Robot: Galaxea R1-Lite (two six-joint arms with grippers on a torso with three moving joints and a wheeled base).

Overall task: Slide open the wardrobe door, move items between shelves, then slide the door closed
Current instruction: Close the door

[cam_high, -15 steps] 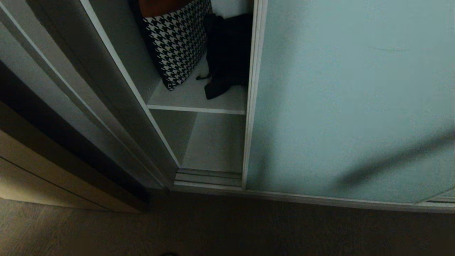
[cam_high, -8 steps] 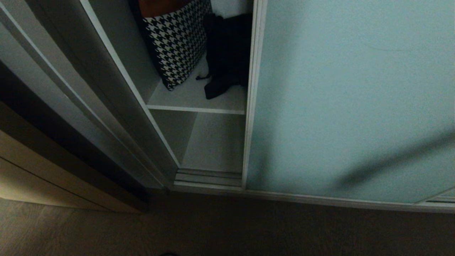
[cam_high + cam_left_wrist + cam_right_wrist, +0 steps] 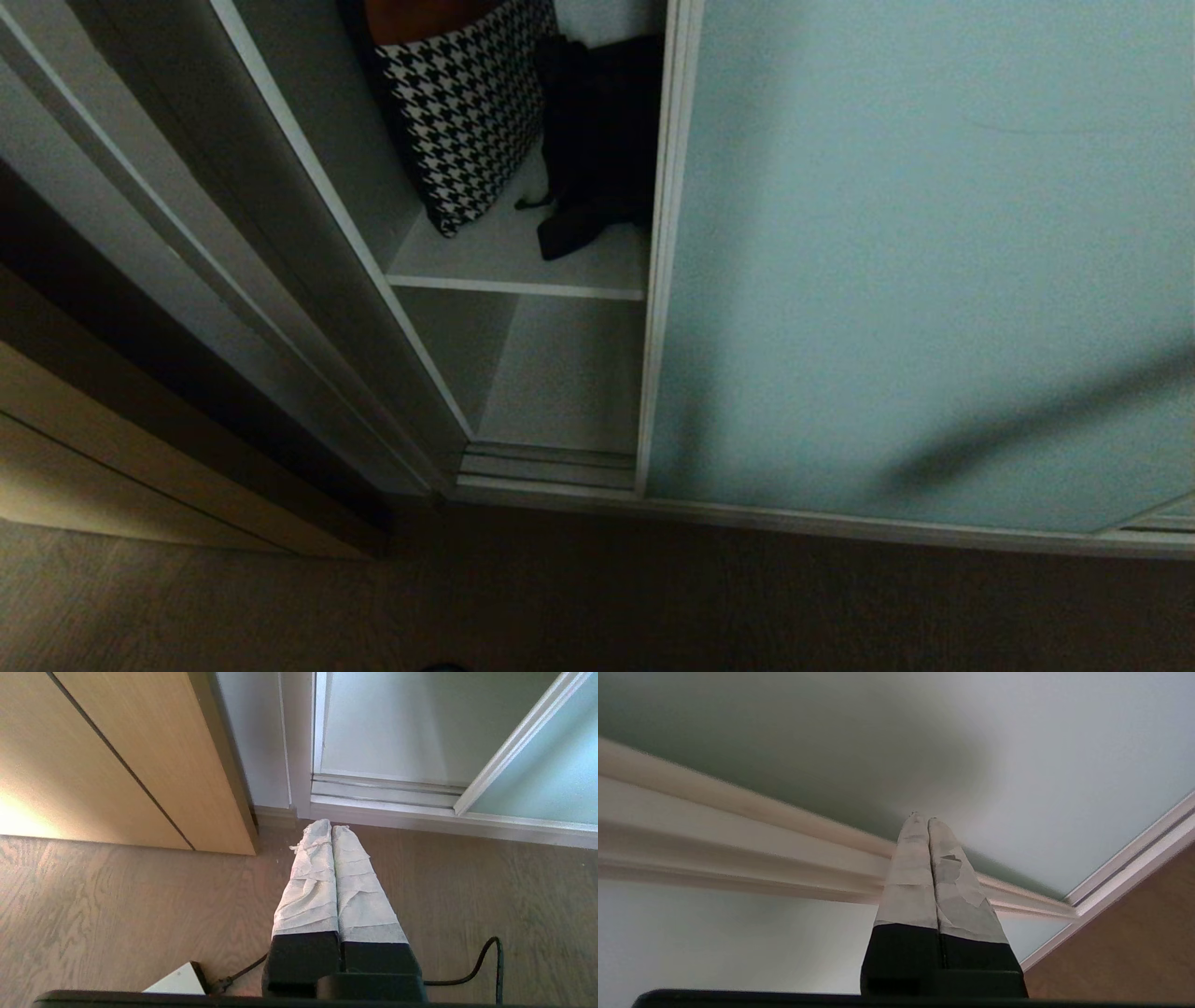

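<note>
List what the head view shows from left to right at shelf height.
Beige cabinet front → grey wardrobe side panel → checked cushion → black bundle → door frame → frosted blue sliding door.

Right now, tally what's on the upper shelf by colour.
Black: 1, fabric bundle
Black-and-white houndstooth: 1, cushion
Orange-brown: upper part of the same cushion, only partly visible
Total: 2 on the upper shelf
</note>
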